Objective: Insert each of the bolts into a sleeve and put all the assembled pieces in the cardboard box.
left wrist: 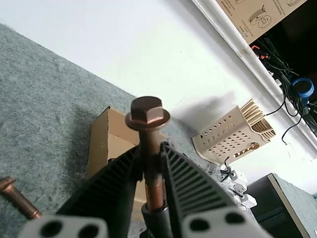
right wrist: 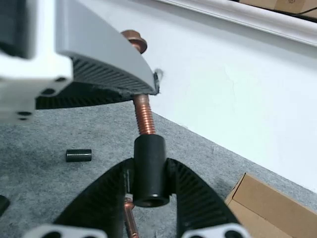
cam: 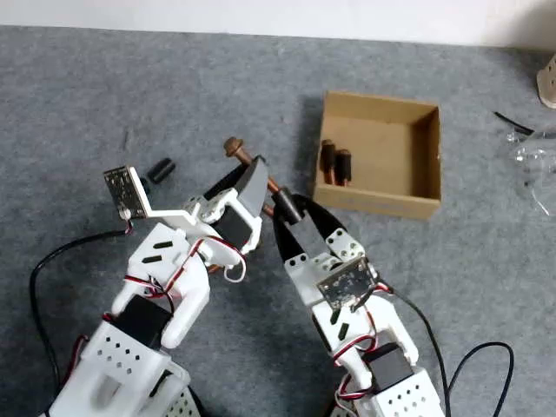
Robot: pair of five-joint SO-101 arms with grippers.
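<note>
My left gripper point(cam: 250, 181) is shut on a copper bolt point(cam: 234, 148) and holds it above the mat; its hex head point(left wrist: 147, 114) sticks out past the fingers. My right gripper point(cam: 291, 210) is shut on a black sleeve point(right wrist: 150, 168). The bolt's threaded end point(right wrist: 143, 115) enters the top of that sleeve. The cardboard box point(cam: 423, 156) stands just beyond both grippers, with two assembled pieces point(cam: 335, 162) lying inside at its left wall. A loose black sleeve point(cam: 161, 169) lies on the mat to the left. Another loose bolt point(left wrist: 20, 198) lies on the mat under the grippers.
Grey felt mat point(cam: 87, 104) covers the table. Clear plastic pieces and black wires point(cam: 530, 148) lie at the far right. A cream perforated basket point(left wrist: 233, 134) stands by the wall well to the right of the box. Black cables point(cam: 43, 269) trail from both arms at the near edge.
</note>
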